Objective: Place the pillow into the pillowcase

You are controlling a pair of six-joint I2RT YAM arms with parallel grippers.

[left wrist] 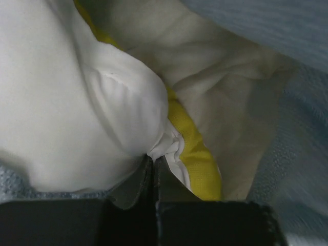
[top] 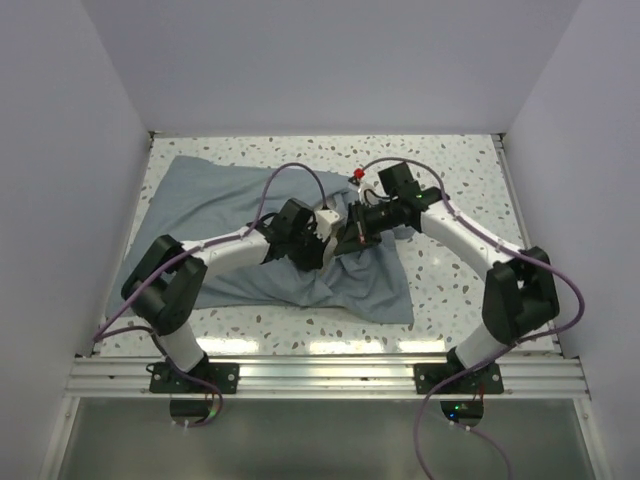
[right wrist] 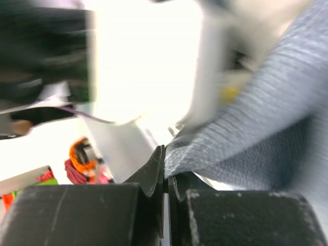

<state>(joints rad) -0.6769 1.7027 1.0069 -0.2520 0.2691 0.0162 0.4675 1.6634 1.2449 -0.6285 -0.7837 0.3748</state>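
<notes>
The grey-blue pillowcase lies wrinkled across the table. Both arms meet over its right half. In the left wrist view the pillow fills the frame, cream-white with a yellow edge. It sits among the pillowcase's grey-blue folds. My left gripper is shut on a pinch of the pillow's white fabric beside that yellow edge. My right gripper is shut on a fold of the pillowcase and holds it raised. From above, the left gripper and right gripper almost touch, and the arms hide most of the pillow.
A small red part is fixed on the right gripper. White walls enclose the table on three sides. An aluminium rail carrying the arm bases runs along the near edge.
</notes>
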